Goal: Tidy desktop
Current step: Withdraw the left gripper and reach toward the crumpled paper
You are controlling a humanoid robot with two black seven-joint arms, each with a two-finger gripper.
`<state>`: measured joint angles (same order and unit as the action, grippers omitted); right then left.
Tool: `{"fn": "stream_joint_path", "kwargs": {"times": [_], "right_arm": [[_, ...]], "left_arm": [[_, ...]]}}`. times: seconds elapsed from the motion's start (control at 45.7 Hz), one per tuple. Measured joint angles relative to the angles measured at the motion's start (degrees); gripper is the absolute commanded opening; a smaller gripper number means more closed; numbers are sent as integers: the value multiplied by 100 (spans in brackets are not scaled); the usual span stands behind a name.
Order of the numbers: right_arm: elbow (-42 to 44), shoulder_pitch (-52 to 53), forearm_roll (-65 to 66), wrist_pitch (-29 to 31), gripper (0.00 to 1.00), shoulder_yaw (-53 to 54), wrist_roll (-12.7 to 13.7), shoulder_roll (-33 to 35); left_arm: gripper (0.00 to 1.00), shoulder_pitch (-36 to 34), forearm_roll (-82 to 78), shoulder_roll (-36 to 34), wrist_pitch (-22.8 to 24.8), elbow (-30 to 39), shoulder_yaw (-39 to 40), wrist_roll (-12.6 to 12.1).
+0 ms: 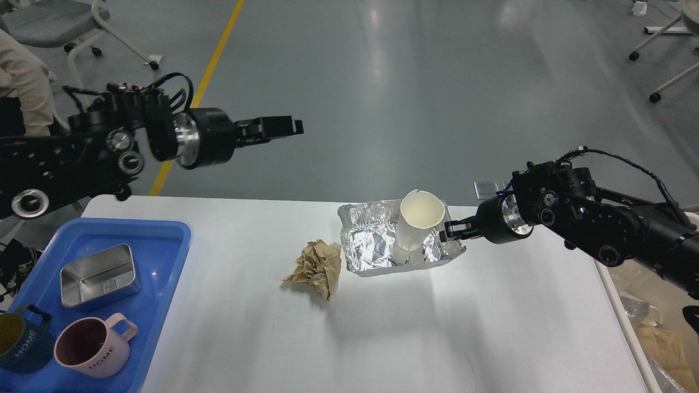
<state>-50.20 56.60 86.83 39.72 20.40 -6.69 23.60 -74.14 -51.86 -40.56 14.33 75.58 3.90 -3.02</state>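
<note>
The white desktop (491, 327) fills the lower part of the head view. On it lies a crumpled brown paper ball (317, 266), and there is also a crushed foil tray (367, 240) with a white paper cup (418, 221) standing tilted in it. My right gripper (452, 229) is at the foil tray's right rim, just right of the cup. Its fingers are small and dark, and any grip on the foil is unclear. My left gripper (284, 128) is held high beyond the table's far edge, pointing right, with nothing in it. Its fingers read as one dark mass.
A blue tray (169, 240) sits at the table's left front, holding a metal box (98, 274), a pink mug (94, 346) and a dark teal mug (22, 341). A bin with a bag (655, 338) stands off the right edge. Rolling chairs stand on the floor behind.
</note>
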Motion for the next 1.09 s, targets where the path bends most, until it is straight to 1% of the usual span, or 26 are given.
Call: {"fn": "stream_joint_path", "kwargs": {"times": [0.197,0.35,0.46,0.591,0.876,0.985,1.094], "right_arm": [[1,-13,0,0,0,-12,0,13],[1,-18,6,0,0,-16,0,7],[1,-59,9,0,0,-17,0,4],[-5,-87,9,-4,0,-17,-2,9],[-17,-130,9,-26,0,-11,-6,13],[-20,-140,9,-34,0,-10,-6,-3],[-30,-140,9,-40,0,-10,-4,-22]], "left_arm": [[86,450,-149,-1329,-18,1158,-6,-5],[86,844,-414,-1979,-59,1572,-5,13],[86,1127,-531,-2304,-288,1911,11,26],[86,1355,-571,-2508,-466,2102,27,52],[86,1424,-579,-2786,-660,2300,25,86],[86,1540,-579,-2722,-667,2282,16,83],[86,1713,-594,-2454,-673,2172,15,40]]}}
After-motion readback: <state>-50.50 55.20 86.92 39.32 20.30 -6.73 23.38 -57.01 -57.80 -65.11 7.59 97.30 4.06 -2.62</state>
